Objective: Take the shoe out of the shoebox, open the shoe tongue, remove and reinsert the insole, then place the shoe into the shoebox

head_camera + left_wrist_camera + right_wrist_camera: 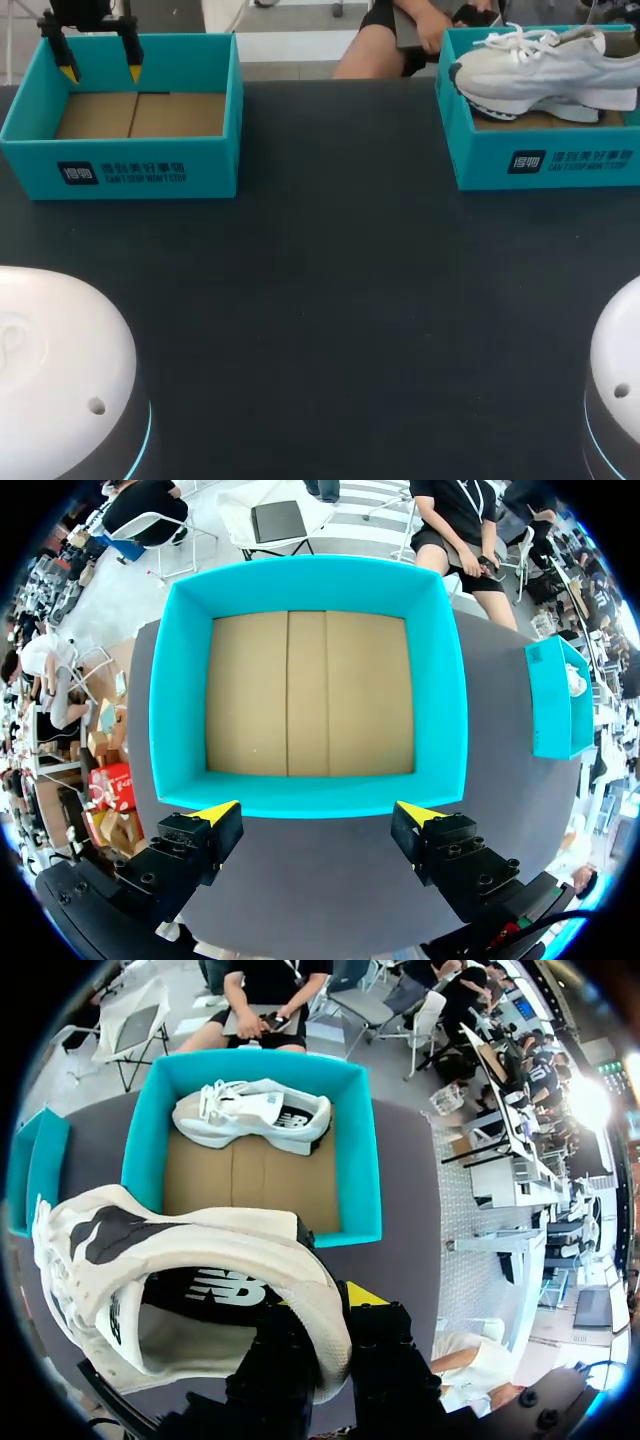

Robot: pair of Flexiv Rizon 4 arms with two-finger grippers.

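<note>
- Closest to the lens in the right wrist view, a shoe (200, 1260) is held up over the table (330, 300). It is pinched at the heel rim by the right gripper (330, 1310). One yellow tip is seen outside the rim; the other is hidden by the shoe.
- Because only the rim is gripped, the toe end could swing or the rim could slip free, and the shoe would be dropped.
- A second shoe (250, 1113) is already laid along the far wall of the right box (360, 1160), at the far right of the table. If the held shoe is lowered too far back, it could land on that shoe; too near, and the sole could catch the near wall.
- Whether the insole is seated cannot be told, so a loose insole could be spilled on tilting.
- The left gripper (320, 813) is spread open, holding nothing, above the empty left box (310, 795) at the far left. It is well apart from the held shoe, so no support is offered.
</note>
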